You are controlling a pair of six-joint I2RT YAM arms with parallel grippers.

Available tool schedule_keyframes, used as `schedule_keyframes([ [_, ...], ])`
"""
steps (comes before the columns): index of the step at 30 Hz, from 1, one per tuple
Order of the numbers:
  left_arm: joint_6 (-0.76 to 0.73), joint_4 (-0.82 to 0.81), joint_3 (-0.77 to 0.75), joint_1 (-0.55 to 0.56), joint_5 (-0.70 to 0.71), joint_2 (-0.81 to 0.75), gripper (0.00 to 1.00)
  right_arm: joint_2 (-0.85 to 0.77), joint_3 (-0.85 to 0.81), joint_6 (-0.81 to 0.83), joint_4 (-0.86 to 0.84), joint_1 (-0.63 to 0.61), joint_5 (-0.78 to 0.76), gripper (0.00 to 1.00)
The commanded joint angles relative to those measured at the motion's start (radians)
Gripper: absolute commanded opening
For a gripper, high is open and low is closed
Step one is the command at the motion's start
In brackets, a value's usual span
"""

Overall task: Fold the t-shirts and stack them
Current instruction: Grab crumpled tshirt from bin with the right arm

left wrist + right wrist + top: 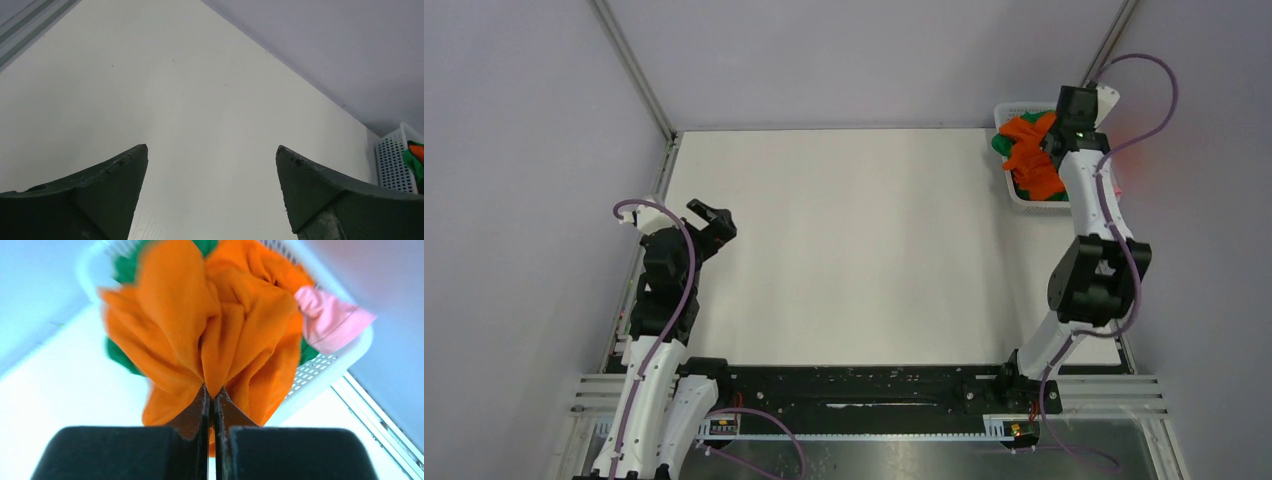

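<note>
- R gripper [210, 392]: jaws pressed nearly together, pinching a fold of the orange t-shirt [200, 330]. The cloth bunches and fans out from the tips, so we judge the grip is on a gathered ridge mid-fabric, not a hem or corner.
- The orange shirt sits over the white lattice basket [332, 367] at the far right corner of the table [854, 250], w/ part of it draping over the basket's near rim. We can't tell if it hangs free or rests on the pile.
- Also in the basket: a green shirt [119, 270] under and behind the orange one, and a pink shirt [330, 320] at its side. We see no blue.
- Why there, as we judge it: the basket is the supply bin and the R arm is the one bolted nearest. The orange shirt lies on top, so it goes first.
- L gripper [714, 222]: fingers spread wide w/ nothing between them, hovering over the left side of the table, well apart from the basket. Prob. parked to keep the middle free for spreading, ready to take a corner.
- Stage: early. No folded shirt or stack is in view.
- Writing: no brand, label or print legible on shirts, basket or arms.
</note>
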State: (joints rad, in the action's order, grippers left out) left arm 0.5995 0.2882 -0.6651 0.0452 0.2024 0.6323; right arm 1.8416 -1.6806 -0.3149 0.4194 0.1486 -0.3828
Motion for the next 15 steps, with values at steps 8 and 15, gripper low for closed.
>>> schedule_keyframes([
  [8, -0.008, -0.065, -0.014, -0.004, -0.126, -0.005, 0.99, -0.495, -0.094, -0.046, -0.001, -0.104, 0.217, 0.0],
  [15, 0.077, -0.056, 0.009, -0.004, -0.262, -0.014, 0.99, -0.592, -0.11, -0.028, -0.004, -0.356, 0.544, 0.0],
])
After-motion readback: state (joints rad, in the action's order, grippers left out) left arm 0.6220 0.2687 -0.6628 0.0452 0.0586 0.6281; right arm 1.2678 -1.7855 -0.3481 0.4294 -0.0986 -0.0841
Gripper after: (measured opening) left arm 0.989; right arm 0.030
